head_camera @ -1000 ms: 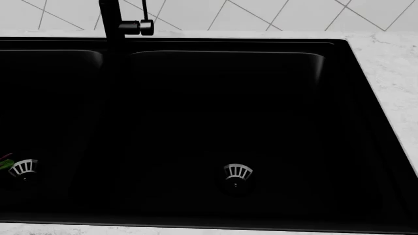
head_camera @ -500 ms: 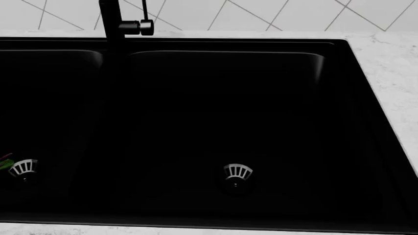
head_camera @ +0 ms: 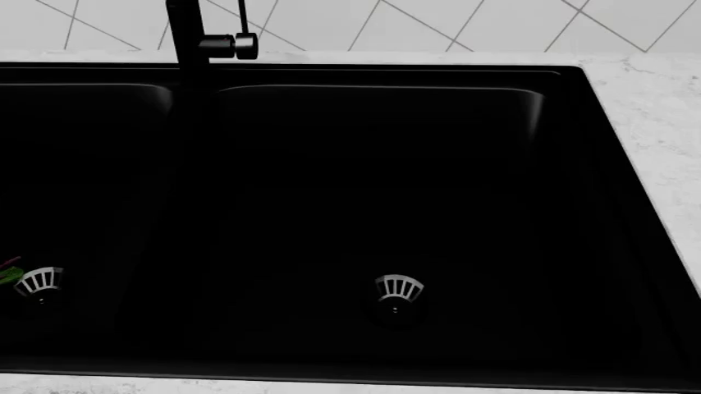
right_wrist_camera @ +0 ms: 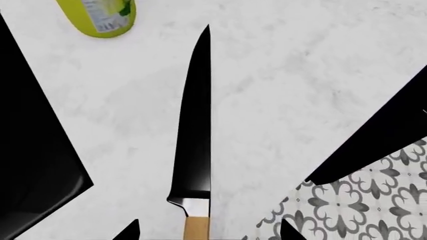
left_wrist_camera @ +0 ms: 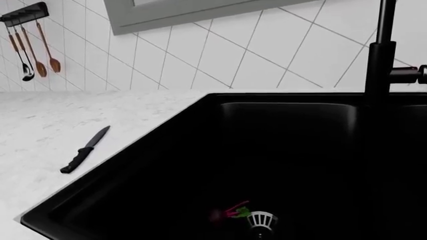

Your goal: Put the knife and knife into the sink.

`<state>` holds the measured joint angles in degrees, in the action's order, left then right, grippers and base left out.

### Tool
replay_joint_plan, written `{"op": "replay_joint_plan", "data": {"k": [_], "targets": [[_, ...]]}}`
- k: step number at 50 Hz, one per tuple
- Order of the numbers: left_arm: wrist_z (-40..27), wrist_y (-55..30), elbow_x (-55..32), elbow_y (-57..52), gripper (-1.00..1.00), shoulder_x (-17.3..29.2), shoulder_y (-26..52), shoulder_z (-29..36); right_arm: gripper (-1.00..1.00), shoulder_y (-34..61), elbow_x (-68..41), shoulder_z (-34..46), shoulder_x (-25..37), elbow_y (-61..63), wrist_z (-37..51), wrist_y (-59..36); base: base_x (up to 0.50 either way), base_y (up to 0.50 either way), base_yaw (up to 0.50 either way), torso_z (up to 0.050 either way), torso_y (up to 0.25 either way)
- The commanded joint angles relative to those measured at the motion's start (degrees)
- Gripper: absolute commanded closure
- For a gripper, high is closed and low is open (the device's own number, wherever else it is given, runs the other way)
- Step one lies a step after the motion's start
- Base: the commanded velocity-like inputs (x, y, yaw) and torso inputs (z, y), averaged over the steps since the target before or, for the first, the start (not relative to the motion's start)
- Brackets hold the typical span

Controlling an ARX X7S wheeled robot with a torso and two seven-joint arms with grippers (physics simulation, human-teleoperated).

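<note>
1. the first pick-up is judged to be in hand: the long knife with a black pointed blade and tan wooden handle (right_wrist_camera: 196, 145) is seen lying flat on the white marbled counter (right_wrist_camera: 280, 85), framed between the two dark fingertips (right_wrist_camera: 131, 231) of the right gripper (right_wrist_camera: 208, 231).
2. the jaws are held wide to either side of the handle, nothing gripped.
3. the smaller black-handled knife (left_wrist_camera: 85, 150) lies on the counter just beside the large black double-basin sink (left_wrist_camera: 167, 150).
4. no knife is seen in the sink.
5. the left gripper is not seen (its state cannot be told).
6. next, descent and closure on the handle are called for.
</note>
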<state>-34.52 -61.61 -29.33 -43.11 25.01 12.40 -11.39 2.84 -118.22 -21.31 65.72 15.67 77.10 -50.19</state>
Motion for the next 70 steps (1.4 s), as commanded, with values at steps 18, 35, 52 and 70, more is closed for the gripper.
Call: {"op": "replay_joint_plan", "data": {"k": [18, 35, 52, 70], "targets": [[1.4, 2.7, 1.5, 3.0, -1.0, -0.9, -0.7, -1.1, -1.0, 3.3, 3.8, 7.5, -2.0, -3.5, -2.5, -0.2, 0.0, 0.0, 0.0, 0.0, 0.0], [0.8, 1.7, 1.0, 2.2, -1.0, -0.6, -0.2, -1.1, 1.0, 5.7, 8.7, 9.4, -4.1, -3.6, -10.1, -0.7, 0.0, 0.0, 0.0, -0.001, 0.0], [1.0, 2.6, 0.7, 2.4, -1.0, -0.4, -1.2, -1.7, 1.0, 4.3, 5.8, -10.5, 2.3, 8.5, -2.9, 0.7, 0.0, 0.0, 0.0, 0.0, 0.0], [0.8, 2.6, 0.2, 1.8, -1.0, -0.3, -1.8, -2.3, 1.0, 11.4, 1.2, 2.4, 20.1, 13.4, -8.3, 16.0, 0.0, 0.0, 0.0, 0.0, 0.0]]}}
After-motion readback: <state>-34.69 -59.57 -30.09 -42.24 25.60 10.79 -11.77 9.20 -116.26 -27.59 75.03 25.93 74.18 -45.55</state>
